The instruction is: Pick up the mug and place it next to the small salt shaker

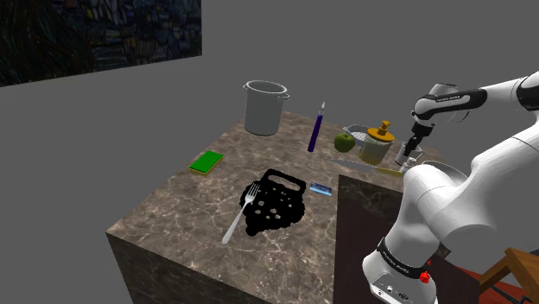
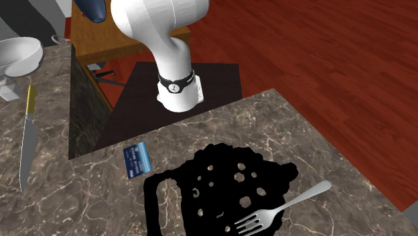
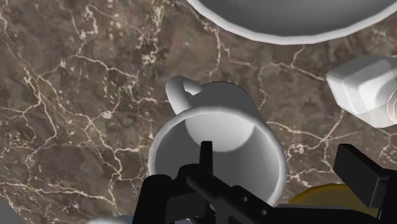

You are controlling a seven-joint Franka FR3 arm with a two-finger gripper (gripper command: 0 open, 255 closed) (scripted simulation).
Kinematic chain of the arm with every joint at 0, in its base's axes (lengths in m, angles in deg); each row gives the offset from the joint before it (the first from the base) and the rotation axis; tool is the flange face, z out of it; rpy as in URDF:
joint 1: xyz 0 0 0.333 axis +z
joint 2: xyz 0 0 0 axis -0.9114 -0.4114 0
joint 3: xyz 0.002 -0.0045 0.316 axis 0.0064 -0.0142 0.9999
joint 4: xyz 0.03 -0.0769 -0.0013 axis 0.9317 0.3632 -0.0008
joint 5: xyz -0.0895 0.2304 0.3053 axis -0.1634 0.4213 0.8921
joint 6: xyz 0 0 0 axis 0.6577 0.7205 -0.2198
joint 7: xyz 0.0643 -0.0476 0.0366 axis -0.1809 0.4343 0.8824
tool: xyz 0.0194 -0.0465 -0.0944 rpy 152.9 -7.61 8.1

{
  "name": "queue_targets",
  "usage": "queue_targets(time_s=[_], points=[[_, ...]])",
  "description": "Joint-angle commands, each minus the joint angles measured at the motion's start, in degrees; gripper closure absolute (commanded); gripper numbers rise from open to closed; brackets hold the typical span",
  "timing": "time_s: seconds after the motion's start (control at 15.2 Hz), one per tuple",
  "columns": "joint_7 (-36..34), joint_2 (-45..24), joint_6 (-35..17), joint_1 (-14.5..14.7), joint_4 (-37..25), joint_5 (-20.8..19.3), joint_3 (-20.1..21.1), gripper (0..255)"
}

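We see the black claw spread open around the rim of an upright white mug, one finger inside it, near the marbled tabletop's edge by the stand.

Franka arm bent over, gripper low

The white arm rose from its base, folded at the elbow and stretched toward the shoulder view's left. The wrist turned the black gripper downward, and in the wrist view its two fingers stood well apart.
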Motion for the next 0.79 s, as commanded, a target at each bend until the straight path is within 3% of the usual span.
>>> queue_targets(time_s=[0.0, 0.2, 0.73], points=[[0.71, -0.84, 1.25, -1.30, -0.50, 1.24, 1.75, 0], [2.53, -2.91, 4.95, -4.79, -2.33, 4.41, 6.53, 0], [2.52, -2.89, 4.96, -4.81, -2.32, 4.37, 6.55, 0]])
